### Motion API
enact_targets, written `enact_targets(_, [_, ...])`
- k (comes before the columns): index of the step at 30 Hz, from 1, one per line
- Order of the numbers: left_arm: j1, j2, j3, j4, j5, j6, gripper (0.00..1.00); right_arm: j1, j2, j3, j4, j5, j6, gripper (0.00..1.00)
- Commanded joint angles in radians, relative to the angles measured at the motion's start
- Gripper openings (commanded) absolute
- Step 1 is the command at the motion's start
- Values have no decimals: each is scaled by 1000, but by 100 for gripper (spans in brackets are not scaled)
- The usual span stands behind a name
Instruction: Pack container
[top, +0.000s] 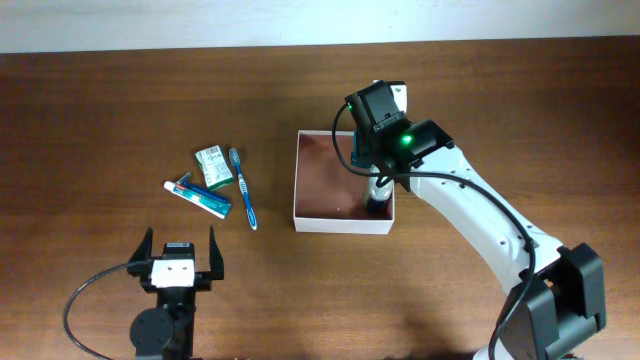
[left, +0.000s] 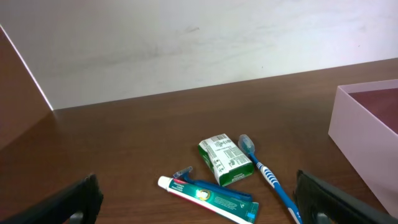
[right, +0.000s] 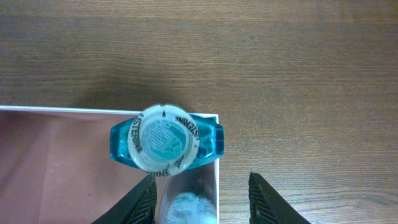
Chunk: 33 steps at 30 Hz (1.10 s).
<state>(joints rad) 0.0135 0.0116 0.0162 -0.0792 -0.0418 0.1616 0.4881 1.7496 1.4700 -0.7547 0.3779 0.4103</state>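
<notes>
Square white-walled container (top: 340, 224), reddish-brown inside, open-topped

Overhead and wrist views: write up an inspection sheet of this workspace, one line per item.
Surface: brown wooden table, no spills seen.
Job's things: white-walled container, open top; Listerine bottle upright in one corner. Green-white packet, blue toothbrush and toothpaste tube lie on the table left of it.
Clutter: nothing seen.
Grippers: left gripper open, holding nothing; right gripper open above the bottle.
Cables: black cable loops beside the left arm; another cable runs along the right arm.
Surroundings: pale wall behind the table.
</notes>
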Motion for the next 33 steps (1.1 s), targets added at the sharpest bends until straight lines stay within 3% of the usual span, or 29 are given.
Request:
enact_targets(1, [2,-6,-7,2,-7,13,99,9,-8,28,-6,26,-1,43])
enact_targets(9, [2,-6,-7,2,-7,13,99,10,-47,29,-59,4,-2,43])
enact_targets(13, [2,-6,-7,2,-7,13,99,10,-184,29,-149,-40,-2,43])
enact_targets(17, [2,-6,-7,2,-7,13,99,-1,-296,28,-233,56,-2,44])
enact_targets(19, [2,-6,-7,2,-7,13,99,-33,-340,28,-283,114,-1,52])
enact_targets(23, [2,-6,-7,2,-7,13,99,-157,-365,28,-346,128,-2,55])
enact_targets(26, [2,-6,-7,2,-7,13,99,-261,-365,28,-364,121,-2,71])
enact_targets(27, [2,-6,-7,2,-7,13,99,-316,-365,28,-364,121,-2,85])
enact_targets(29, [2,-6,-7,2,-7,13,99,-372,-365,28,-364,121,-2,99])
enact_targets(33, [2,-6,-7,2,-7,13,99,-447,-364,28,-365,121,-2,99])
